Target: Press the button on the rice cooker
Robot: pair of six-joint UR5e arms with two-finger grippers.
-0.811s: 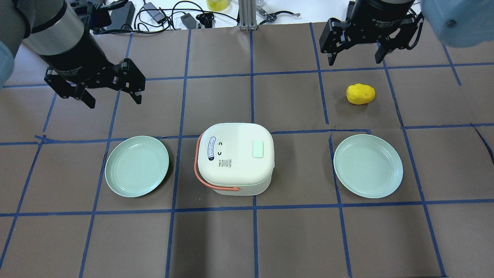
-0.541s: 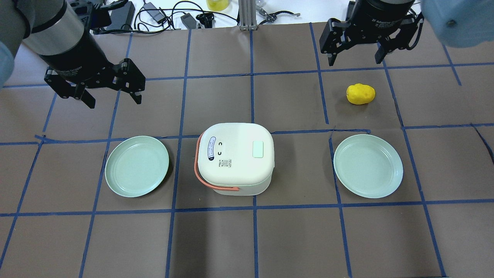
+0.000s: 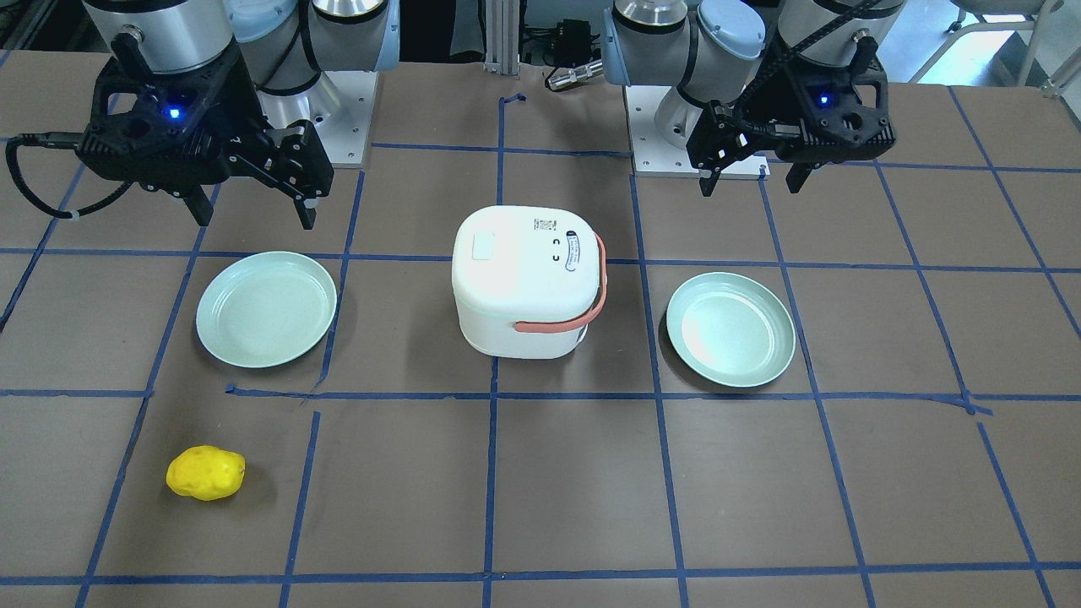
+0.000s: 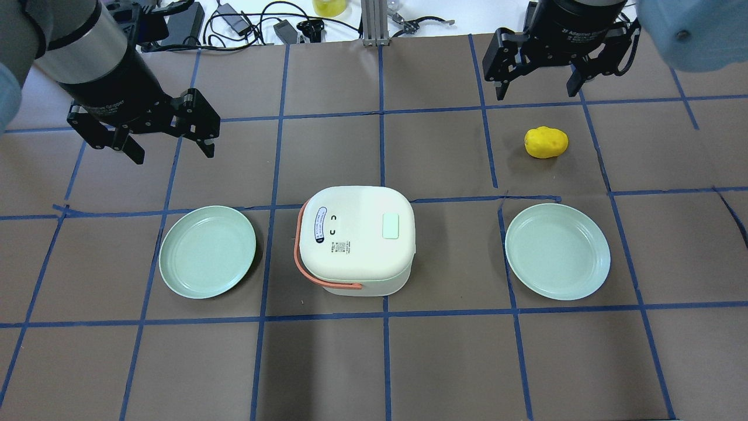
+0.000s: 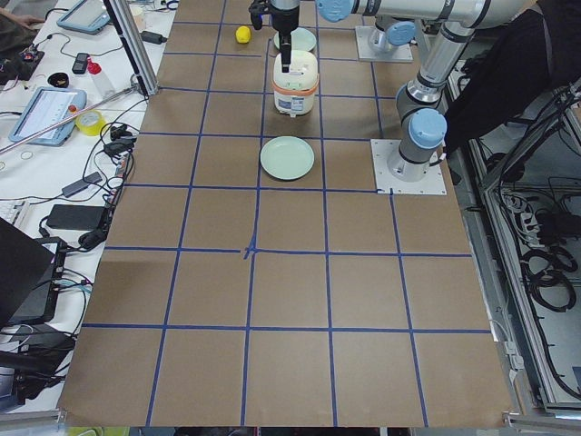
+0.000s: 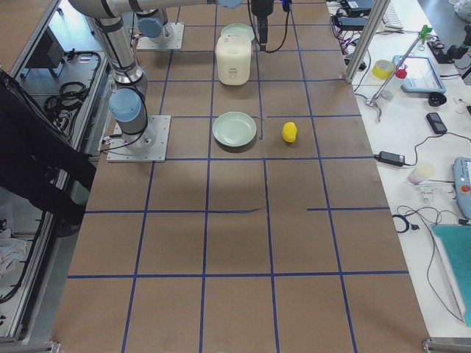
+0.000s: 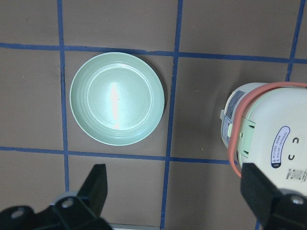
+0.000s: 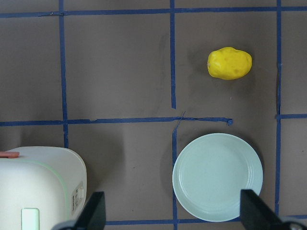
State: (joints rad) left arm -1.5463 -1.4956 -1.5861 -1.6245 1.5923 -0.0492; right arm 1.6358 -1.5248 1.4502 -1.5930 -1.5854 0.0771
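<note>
The white rice cooker (image 4: pixel 356 240) with an orange handle stands mid-table, lid shut. Its button (image 4: pixel 390 225) is a pale rounded-square pad on the lid's right side; it also shows in the front view (image 3: pixel 486 247) and at the bottom-left edge of the right wrist view (image 8: pixel 30 218). My left gripper (image 4: pixel 173 153) hangs open and empty, high over the table to the cooker's left. My right gripper (image 4: pixel 536 92) hangs open and empty, high to the cooker's right. Neither touches the cooker.
A pale green plate (image 4: pixel 207 251) lies left of the cooker and another plate (image 4: pixel 557 251) lies right of it. A yellow lemon-like fruit (image 4: pixel 546 142) lies beyond the right plate. Cables and gear (image 4: pixel 234 20) line the table's far edge.
</note>
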